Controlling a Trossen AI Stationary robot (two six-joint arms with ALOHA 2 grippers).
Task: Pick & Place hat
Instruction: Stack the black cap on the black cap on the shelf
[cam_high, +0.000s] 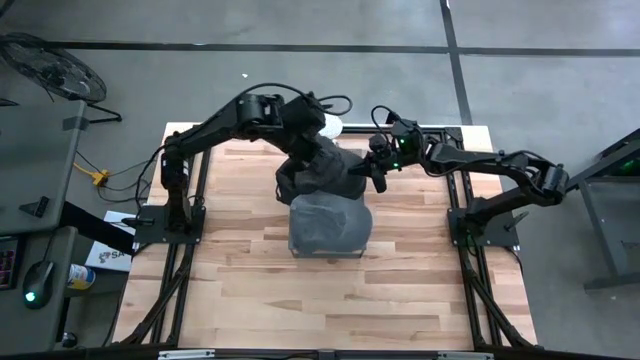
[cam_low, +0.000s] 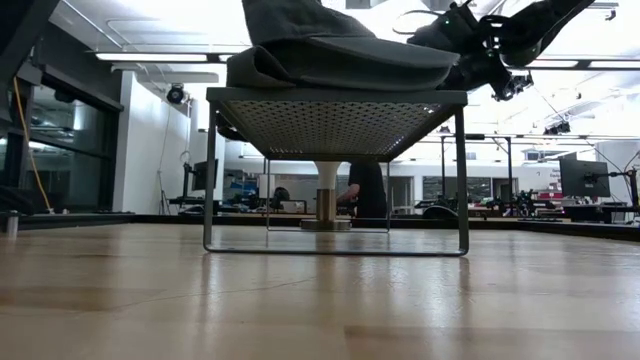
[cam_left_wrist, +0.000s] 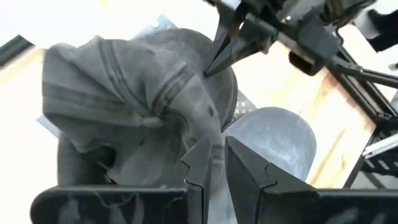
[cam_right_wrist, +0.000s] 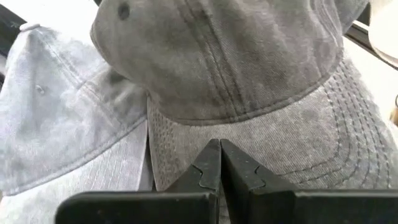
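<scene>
A dark grey hat (cam_high: 318, 170) sits bunched on the far part of a perforated metal rack (cam_low: 335, 105), overlapping a lighter grey hat (cam_high: 330, 225) that lies on the rack's near part. My left gripper (cam_left_wrist: 214, 167) stands over the dark hat's crumpled crown, pointing steeply down. Its fingers are a narrow gap apart, with cloth (cam_left_wrist: 212, 146) showing in the gap; I cannot tell whether they touch it. My right gripper (cam_right_wrist: 219, 149) comes from the table's right, shut, its tips at the dark hat's brim (cam_right_wrist: 280, 143). My right gripper's shut fingertips (cam_left_wrist: 211, 67) meet the dark hat on the brim's top side (cam_right_wrist: 186, 140), close to the seam with the crown. They come from the table's right, slanting slightly down, with the stitched brim spreading out under them on both sides. The hat rests on the rack.
The rack stands on thin legs in the middle of the wooden table (cam_high: 250, 300). A white round object (cam_high: 333, 125) stands just beyond it near the far edge. Bare wood lies on the near half of the table and to the left of the rack.
</scene>
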